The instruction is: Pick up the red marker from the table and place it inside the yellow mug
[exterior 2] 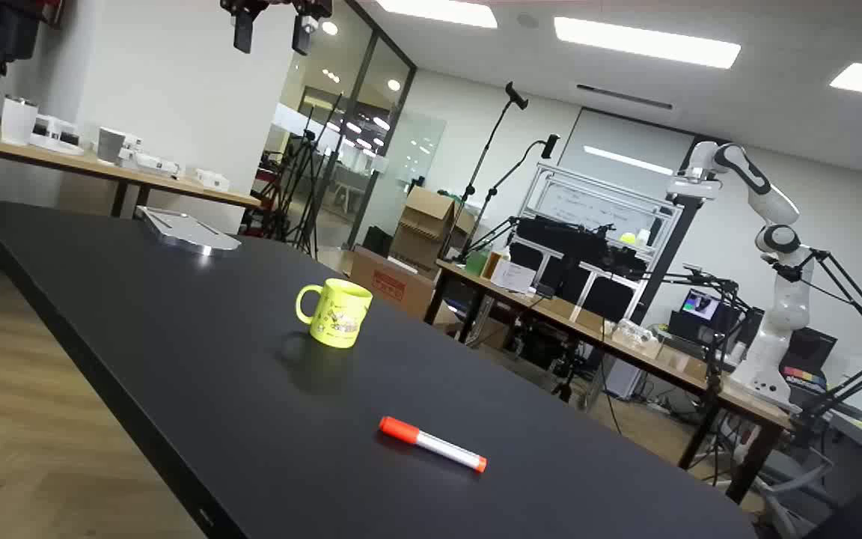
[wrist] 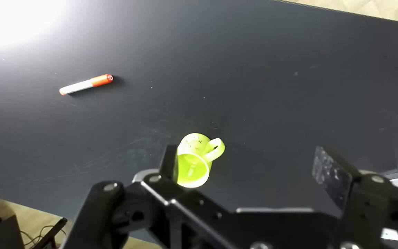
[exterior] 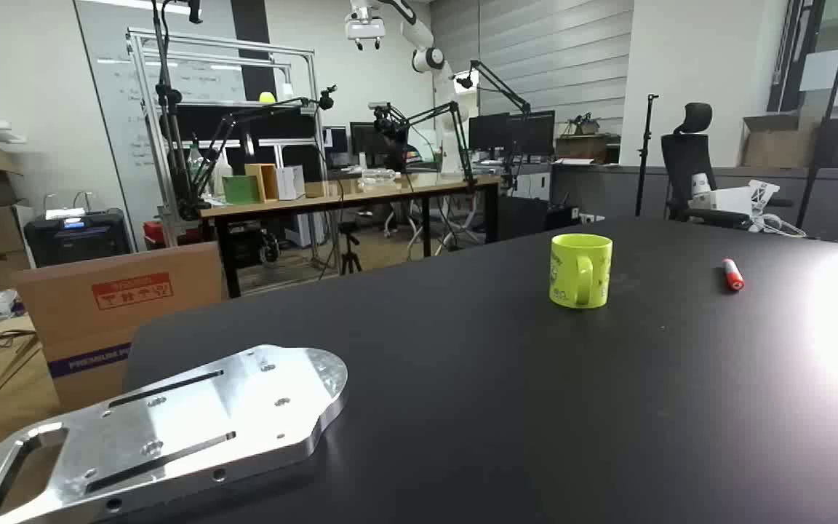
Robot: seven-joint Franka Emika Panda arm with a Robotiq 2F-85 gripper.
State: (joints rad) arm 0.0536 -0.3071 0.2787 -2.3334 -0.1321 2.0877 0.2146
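The red marker, with a white barrel and red cap, lies on its side on the black table point(exterior 2: 214, 359); it shows in both exterior views point(exterior: 733, 275) point(exterior 2: 433, 445) and at upper left in the wrist view point(wrist: 86, 84). The yellow mug stands upright on the table, apart from the marker, in both exterior views point(exterior: 570, 276) point(exterior 2: 340, 313). In the wrist view the mug point(wrist: 195, 147) is partly hidden behind the left finger. My gripper point(wrist: 245, 155) is open with nothing between its fingers. In an exterior view the gripper point(exterior 2: 272, 34) hangs high above the table at the top edge.
A silver metal plate point(exterior: 259, 397) lies at one end of the table, also in an exterior view point(exterior 2: 188, 230). A cardboard box point(exterior: 128, 320) stands beyond the table edge. A wooden workbench point(exterior: 361, 193) with a white robot arm is in the background.
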